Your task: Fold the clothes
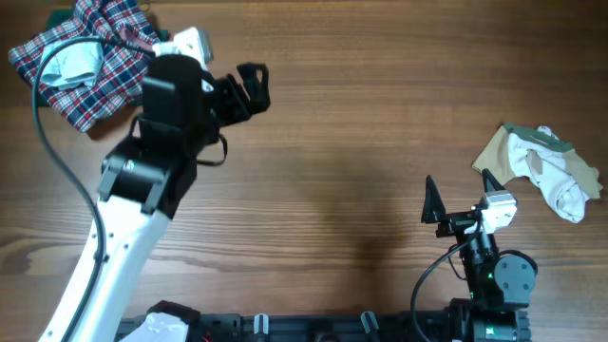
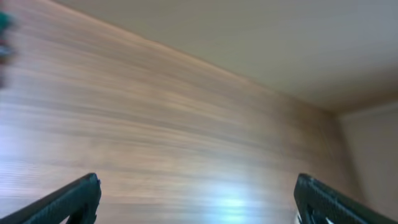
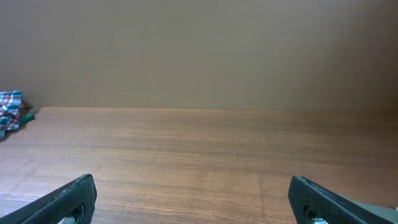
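Observation:
A red-white-blue plaid garment point(image 1: 104, 66) lies crumpled at the far left corner, with a pale blue-white cloth point(image 1: 72, 65) bunched on it. The plaid's edge shows in the right wrist view point(image 3: 9, 107). A beige and white garment point(image 1: 543, 167) lies crumpled at the right edge. My left gripper point(image 1: 251, 87) is open and empty over bare wood, to the right of the plaid pile; its view point(image 2: 198, 199) is blurred and shows mostly table and wall. My right gripper point(image 1: 461, 195) is open and empty near the front right, left of the beige garment; between its fingers point(image 3: 193, 199) is bare wood.
The wooden table point(image 1: 361, 123) spans the whole view. A black cable point(image 1: 43, 114) runs from the left arm across the plaid pile. Something white point(image 1: 152, 328) sits at the front edge by the left arm's base. A wall stands behind the table point(image 3: 199, 50).

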`<state>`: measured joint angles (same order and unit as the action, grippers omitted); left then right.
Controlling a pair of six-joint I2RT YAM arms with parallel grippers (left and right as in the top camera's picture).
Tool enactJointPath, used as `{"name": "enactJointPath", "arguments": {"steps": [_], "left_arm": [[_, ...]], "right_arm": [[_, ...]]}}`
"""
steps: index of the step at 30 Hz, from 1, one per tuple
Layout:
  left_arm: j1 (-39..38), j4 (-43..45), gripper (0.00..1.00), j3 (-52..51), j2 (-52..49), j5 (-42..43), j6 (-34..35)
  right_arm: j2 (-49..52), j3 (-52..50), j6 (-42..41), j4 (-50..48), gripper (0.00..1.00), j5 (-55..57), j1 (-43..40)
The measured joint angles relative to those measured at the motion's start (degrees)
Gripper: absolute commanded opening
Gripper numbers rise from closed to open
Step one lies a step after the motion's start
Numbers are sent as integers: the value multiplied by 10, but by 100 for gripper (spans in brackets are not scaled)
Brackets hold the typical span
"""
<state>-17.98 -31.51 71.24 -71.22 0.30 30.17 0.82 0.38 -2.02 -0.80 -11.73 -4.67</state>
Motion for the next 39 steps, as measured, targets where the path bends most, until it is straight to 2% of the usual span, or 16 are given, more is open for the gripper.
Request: {"name": "enactJointPath", "arguments": {"steps": [2,6,10,12,14,20,25,30,39], "left_arm": [[-7,-26,100,-2,17,-47,-2],[5,-5,100,-60,66,-92,-4],[42,93,100,-188,125,-81,-5],[58,114,100,-234,148,-70,-6],[92,166,100,-343,215,-58,-6],[126,235,100,-533,380,-47,-6],[127,264,100,-651,489,-44,-6],[128,295,100,-686,524,-39,-18],[128,272,100,-705,624,-22,-76]], "right_arm": [[0,0,0,0,100,0,0],[0,0,0,0,100,0,0],[0,0,0,0,100,0,0],[0,0,0,-1,100,0,0],[-1,0,0,0,100,0,0],[-1,0,0,0,100,0,0],[-1,0,0,0,100,0,0],[-1,0,0,0,100,0,0],[-1,0,0,0,100,0,0]]}}
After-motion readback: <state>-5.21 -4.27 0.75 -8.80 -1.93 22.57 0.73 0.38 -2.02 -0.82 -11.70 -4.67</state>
